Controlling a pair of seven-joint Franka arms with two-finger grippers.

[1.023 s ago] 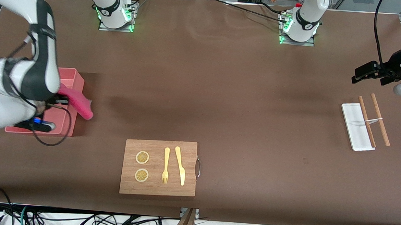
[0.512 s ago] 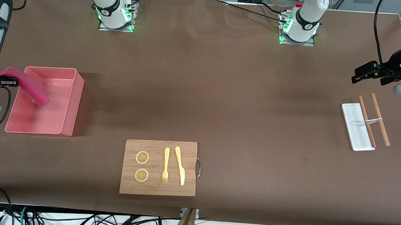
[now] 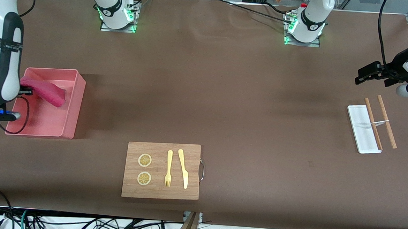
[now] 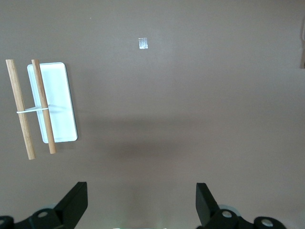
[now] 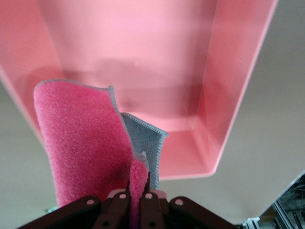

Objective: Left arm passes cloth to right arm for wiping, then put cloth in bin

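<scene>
The magenta-pink cloth [image 3: 46, 91] hangs over the light-pink bin [image 3: 71, 121] at the right arm's end of the table. My right gripper [image 3: 24, 91] is shut on the cloth's edge and holds it above the bin's open inside. In the right wrist view the cloth [image 5: 83, 143] droops from my right gripper [image 5: 137, 188], its grey reverse showing, with the bin [image 5: 228, 90] below. My left gripper [image 3: 361, 74] is open and holds nothing, up over the table near the left arm's end. In the left wrist view its fingers [image 4: 76, 202] stand wide apart over bare table.
A wooden cutting board [image 3: 160, 192] with a fork, a knife and two lemon slices lies near the front edge. A small white tray [image 3: 358, 126] with two wooden rods joined by a white brace lies below the left gripper, also in the left wrist view: tray [image 4: 59, 105].
The right arm swung the cloth from the bin's rim on the board's side across to the far rim, then back over the bin. The left arm barely moved.
</scene>
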